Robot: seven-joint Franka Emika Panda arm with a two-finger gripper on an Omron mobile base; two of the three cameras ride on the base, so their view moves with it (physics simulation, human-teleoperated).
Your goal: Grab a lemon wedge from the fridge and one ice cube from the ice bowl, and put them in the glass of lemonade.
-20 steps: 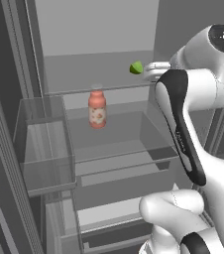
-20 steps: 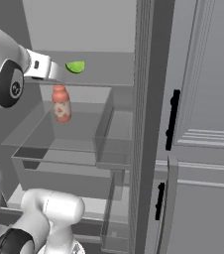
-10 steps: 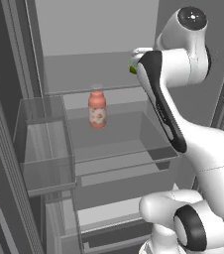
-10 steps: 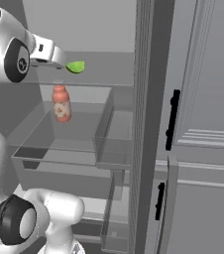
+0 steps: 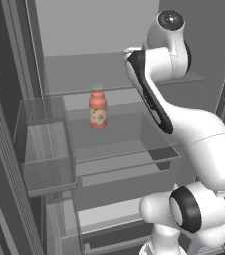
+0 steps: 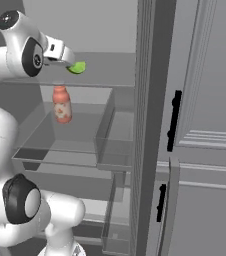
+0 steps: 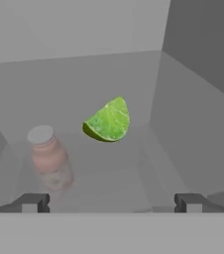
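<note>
The fridge [image 5: 84, 30] stands open in front of me. On its upper glass shelf lies the lemon wedge [image 6: 76, 67], a small bright yellow-green chunk. In the hand view the lemon wedge [image 7: 109, 121] sits a little ahead of my gripper [image 7: 111, 203], centred between the two fingertips [image 7: 34, 202]. The jaws are wide apart with nothing between them. From the right base view my gripper [image 6: 66, 61] hovers just left of the wedge, at shelf height and apart from it. My arm covers the wedge in the left base view.
A pink-labelled bottle [image 5: 97, 109] stands on the shelf below, also seen as the bottle [image 7: 49, 158] under the glass. A clear door bin [image 5: 47, 149] juts out at left. Light grey cabinets with black handles [image 6: 174, 120] flank the fridge on the right.
The arm has risen and swung the hand into the upper shelf, bringing the open gripper close to the lemon wedge. The wedge and bottle have stayed put.
</note>
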